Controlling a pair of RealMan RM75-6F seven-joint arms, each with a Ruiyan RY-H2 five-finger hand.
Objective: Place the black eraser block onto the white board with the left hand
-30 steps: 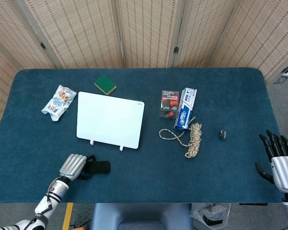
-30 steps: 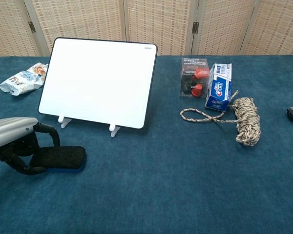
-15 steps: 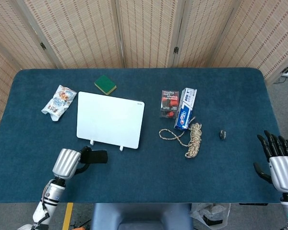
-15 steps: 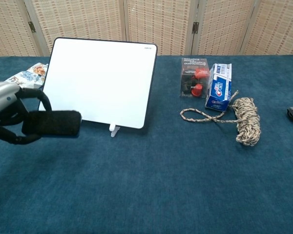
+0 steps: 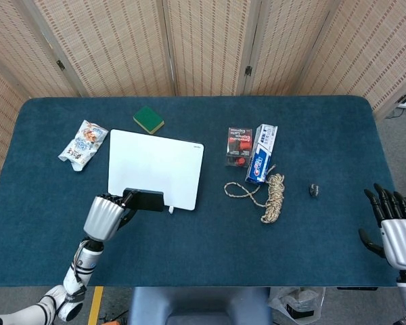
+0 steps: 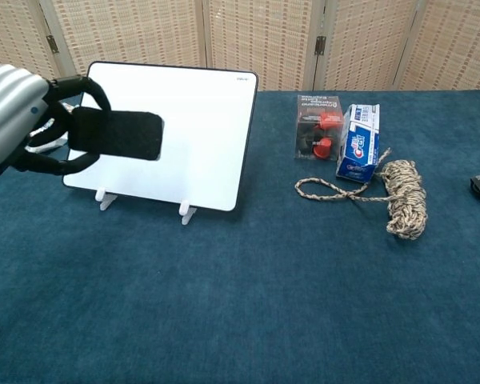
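L hand (image 6: 16, 116) grips fuzzy rectangular eraser (image 6: 116, 134).

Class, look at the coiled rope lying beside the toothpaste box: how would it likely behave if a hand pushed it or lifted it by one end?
The rope would probably be floppy: its loose end already snakes across the table. Lifted by that end, the bundle would likely uncoil and trail rather than rise whole. Pushed, it should bunch and drag on the cloth-like surface, not roll or slide cleanly.
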